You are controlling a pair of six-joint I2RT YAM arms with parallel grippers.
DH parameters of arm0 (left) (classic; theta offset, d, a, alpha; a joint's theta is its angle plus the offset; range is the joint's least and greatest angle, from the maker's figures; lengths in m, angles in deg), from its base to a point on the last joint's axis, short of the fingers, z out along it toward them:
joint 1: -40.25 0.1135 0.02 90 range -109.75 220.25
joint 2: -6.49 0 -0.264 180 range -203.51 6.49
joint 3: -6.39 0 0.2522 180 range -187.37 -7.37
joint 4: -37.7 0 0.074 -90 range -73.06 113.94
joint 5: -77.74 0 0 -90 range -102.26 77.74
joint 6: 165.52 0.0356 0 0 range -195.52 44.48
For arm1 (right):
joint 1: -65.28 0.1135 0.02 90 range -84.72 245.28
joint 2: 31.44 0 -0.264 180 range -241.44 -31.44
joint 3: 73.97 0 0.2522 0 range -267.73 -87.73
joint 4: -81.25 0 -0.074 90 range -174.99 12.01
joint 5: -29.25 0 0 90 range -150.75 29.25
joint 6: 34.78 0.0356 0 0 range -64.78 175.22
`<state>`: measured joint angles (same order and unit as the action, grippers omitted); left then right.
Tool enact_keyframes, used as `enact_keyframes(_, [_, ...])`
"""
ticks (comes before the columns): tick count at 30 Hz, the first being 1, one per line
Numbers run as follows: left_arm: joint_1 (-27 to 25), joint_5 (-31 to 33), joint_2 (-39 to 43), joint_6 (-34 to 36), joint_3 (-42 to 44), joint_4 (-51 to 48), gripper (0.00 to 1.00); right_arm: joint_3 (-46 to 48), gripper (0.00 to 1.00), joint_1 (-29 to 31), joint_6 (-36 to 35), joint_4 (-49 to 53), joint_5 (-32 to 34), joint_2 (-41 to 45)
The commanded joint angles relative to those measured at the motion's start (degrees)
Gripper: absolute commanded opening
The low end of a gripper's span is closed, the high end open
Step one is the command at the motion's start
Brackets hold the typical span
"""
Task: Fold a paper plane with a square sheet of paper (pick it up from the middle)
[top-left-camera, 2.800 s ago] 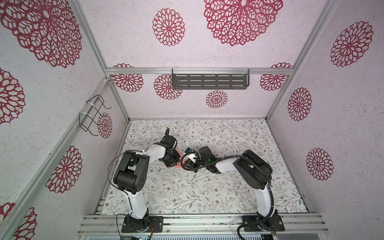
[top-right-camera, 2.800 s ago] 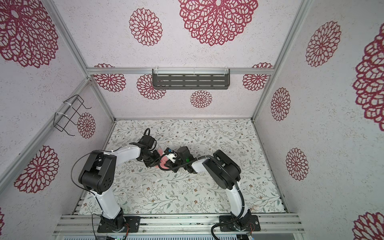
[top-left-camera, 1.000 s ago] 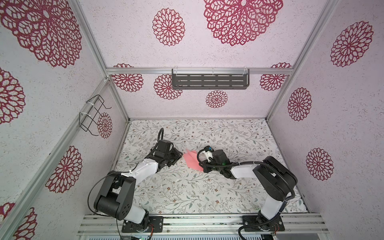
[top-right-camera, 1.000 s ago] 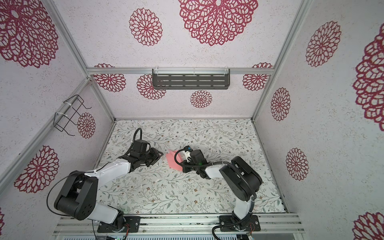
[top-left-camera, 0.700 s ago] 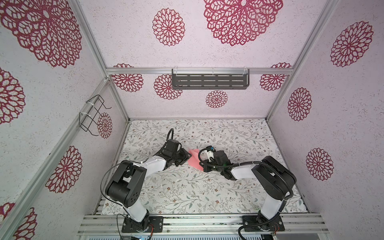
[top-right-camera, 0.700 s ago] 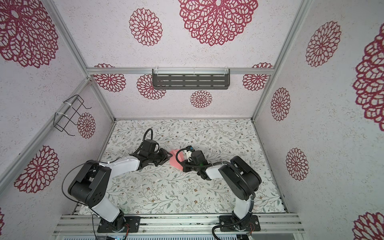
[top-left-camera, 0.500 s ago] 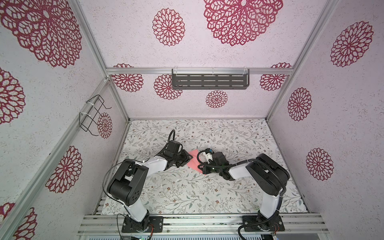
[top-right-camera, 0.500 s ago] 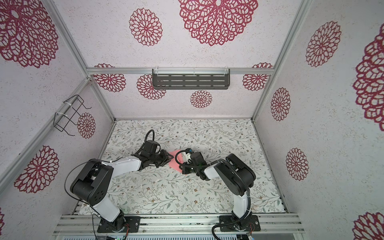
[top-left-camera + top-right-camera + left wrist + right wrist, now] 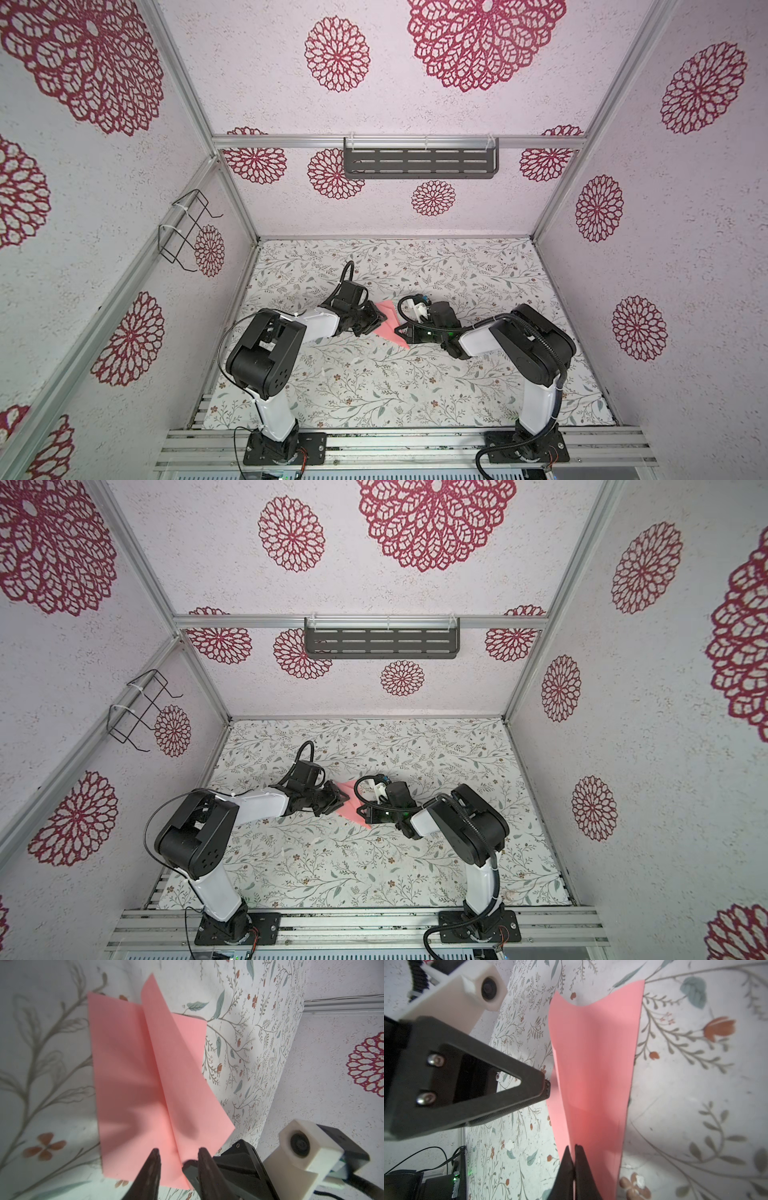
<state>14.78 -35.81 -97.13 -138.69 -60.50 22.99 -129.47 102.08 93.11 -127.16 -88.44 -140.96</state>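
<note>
**Ana:** Around the whole cell, what stands out first?

**Ben:** Rough, pale, stucco-like walls printed with lacy crimson rosettes. They are framed by brushed aluminium rails. Below them is a matte floral mat with grey-green sprigs and small rust blossoms.

**Ana:** And the fixtures?

**Ben:** A dark slotted metal shelf hangs on the back rail. A thin black wire basket is fixed to the left wall.

**Ana:** Where is the paper?

**Ben:** The square sheet of paper is smooth salmon pink and sits at the middle of the mat, between the two grippers. It is creased along its length. One half looks flat on the mat, and the other flap rises from the crease.

**Ana:** The jaws?

**Ben:** The left gripper has its black tapered fingers set apart, straddling the crease at the sheet's edge. The right gripper has its fingers pressed together, pinching the paper's edge.
</note>
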Motion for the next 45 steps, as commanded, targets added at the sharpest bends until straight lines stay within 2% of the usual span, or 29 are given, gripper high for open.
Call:
enact_keyframes(1, [-0.2, 0.1, -1.6, 1.9, -2.5, -4.7, 0.35, 0.3, 0.09, -0.6, 2.6, -4.5, -2.5, -0.8])
enact_keyframes(17, [-1.2, 1.6, -7.3, 5.0, -9.9, -18.3, 0.49, 1.0, 0.10, -2.1, 6.9, -8.0, -4.6, -3.1])
enact_keyframes(24, [-1.8, 2.7, -8.4, 6.5, -13.0, -22.6, 0.50, 0.7, 0.10, -2.3, 7.2, -7.1, -4.6, -3.7])
enact_keyframes(29, [-2.2, 6.1, -13.1, 7.4, -16.8, -31.3, 0.51, 0.1, 0.11, -2.5, 7.5, -6.0, -5.0, -3.8])
enact_keyframes(32, [-2.3, 8.3, -15.3, 8.1, -19.1, -36.7, 0.51, -0.3, 0.12, -2.9, 8.7, -6.6, -6.3, -4.3])
enact_keyframes(37, [-2.2, 9.6, -17.8, 7.2, -20.9, -40.4, 0.47, -0.4, 0.15, -3.8, 10.7, -8.0, -8.7, -3.8])
enact_keyframes(40, [-2.1, 10.2, -19.4, 6.8, -21.7, -41.6, 0.45, -0.7, 0.18, -4.1, 9.0, -6.8, -10.3, -2.6])
enact_keyframes(45, [-1.7, 10.4, -21.6, 6.2, -22.9, -42.8, 0.44, -3.0, 0.23, -4.0, 0.0, 2.0, -12.3, -1.5])
